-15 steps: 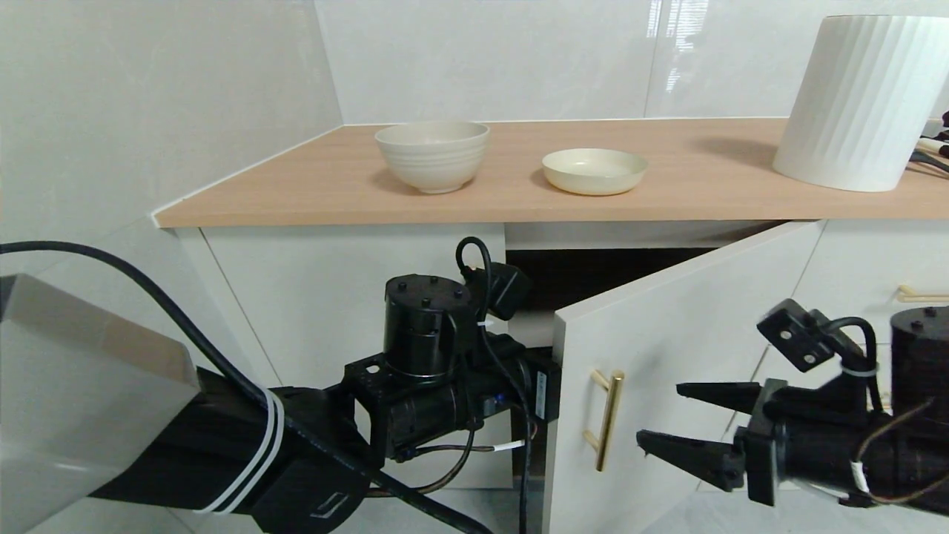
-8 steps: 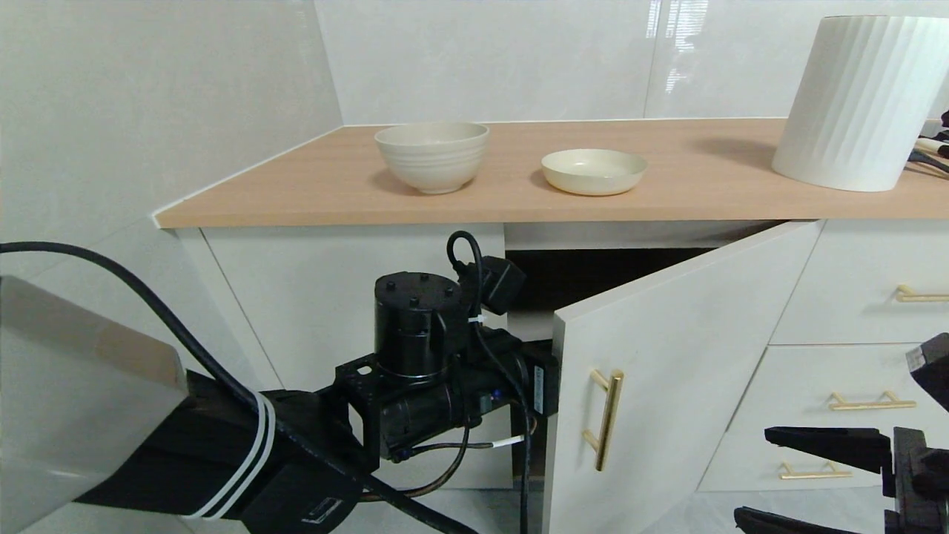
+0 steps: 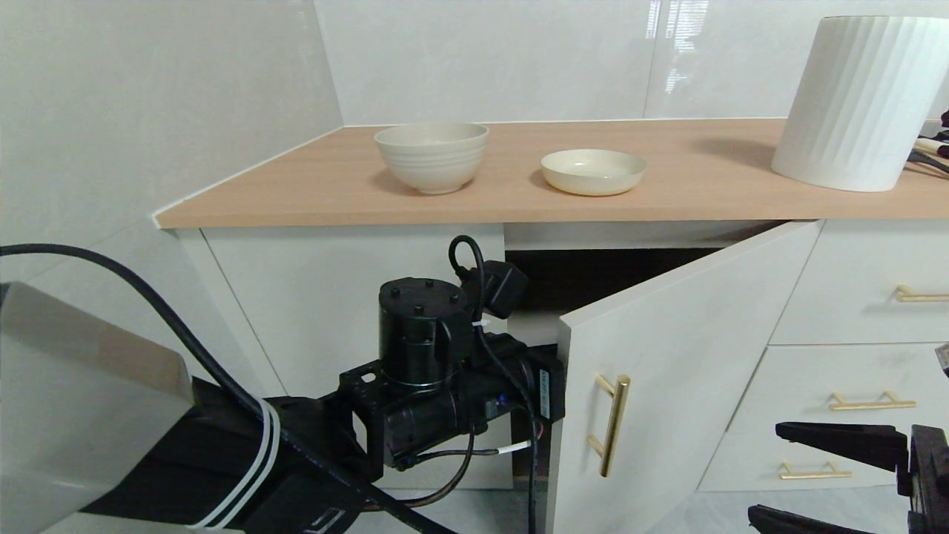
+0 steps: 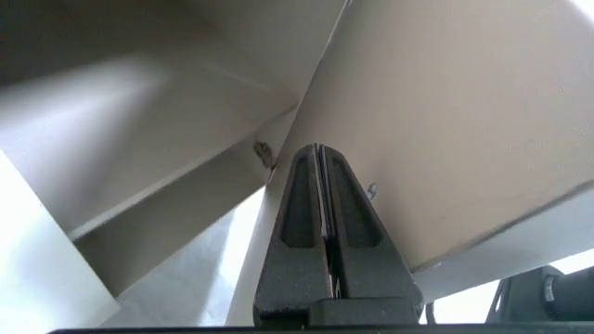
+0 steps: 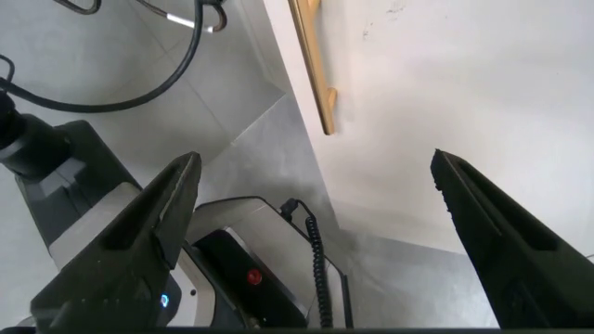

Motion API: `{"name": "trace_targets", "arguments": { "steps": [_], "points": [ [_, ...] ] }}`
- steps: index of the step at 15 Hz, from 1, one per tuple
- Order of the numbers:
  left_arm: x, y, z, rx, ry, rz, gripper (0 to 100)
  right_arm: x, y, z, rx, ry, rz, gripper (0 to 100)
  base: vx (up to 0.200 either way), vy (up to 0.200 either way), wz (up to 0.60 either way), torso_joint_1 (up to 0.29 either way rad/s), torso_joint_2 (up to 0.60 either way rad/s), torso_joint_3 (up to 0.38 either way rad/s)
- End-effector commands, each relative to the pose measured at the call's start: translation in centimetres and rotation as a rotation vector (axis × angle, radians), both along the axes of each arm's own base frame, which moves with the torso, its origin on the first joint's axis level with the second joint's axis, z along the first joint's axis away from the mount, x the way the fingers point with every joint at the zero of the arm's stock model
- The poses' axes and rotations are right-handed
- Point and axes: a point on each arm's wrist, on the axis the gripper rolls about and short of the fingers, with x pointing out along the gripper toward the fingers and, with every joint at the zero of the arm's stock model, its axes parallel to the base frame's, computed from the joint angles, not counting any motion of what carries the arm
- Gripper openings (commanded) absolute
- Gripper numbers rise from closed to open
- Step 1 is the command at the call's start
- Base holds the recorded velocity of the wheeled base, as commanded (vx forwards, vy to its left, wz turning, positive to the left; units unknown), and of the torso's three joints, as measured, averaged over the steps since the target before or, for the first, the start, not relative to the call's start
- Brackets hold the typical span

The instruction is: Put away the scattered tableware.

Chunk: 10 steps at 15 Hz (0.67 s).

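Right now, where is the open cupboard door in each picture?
Head view: cupboard door standing open, lower middle, below the counter.
Left wrist view: probably the pale panel past the shut left gripper.
Right wrist view: the white face beyond the open right gripper.
Shared landmark: its gold handle, in head and right wrist views.

A white ribbed canister (image 3: pixel 860 96) stands on the counter (image 3: pixel 704 189) (dark utensils (image 3: pixel 931 154) just beside it), gold-handled drawers (image 3: pixel 852 293) below.

Bright even light, glare on tiles
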Motion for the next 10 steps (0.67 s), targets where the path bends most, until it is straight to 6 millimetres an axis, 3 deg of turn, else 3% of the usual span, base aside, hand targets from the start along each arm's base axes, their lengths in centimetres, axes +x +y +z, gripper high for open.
{"name": "trace_targets", "arguments": {
  "steps": [1, 5, 10],
  "points": [
    [0.0, 0.0, 0.0, 0.002, 0.003, -0.003, 0, 0.0, 0.0, 0.0, 0.0, 0.001, 0.001, 100, 0.0, 0.0, 0.0, 0.0, 0.0, 0.0],
    [0.3, -0.4, -0.7, 0.013, 0.013, -0.004, 0, 0.0, 0.0, -0.1, -0.002, 0.004, 0.001, 100, -0.2, 0.0, 0.0, 0.006, 0.0, 0.0],
    [0.2, -0.7, -1.3, 0.022, 0.025, -0.012, 0, 0.0, 0.0, -0.1, 0.0, 0.001, 0.001, 100, 0.0, 0.0, 0.0, 0.0, 0.0, 0.0]
  ]
}}
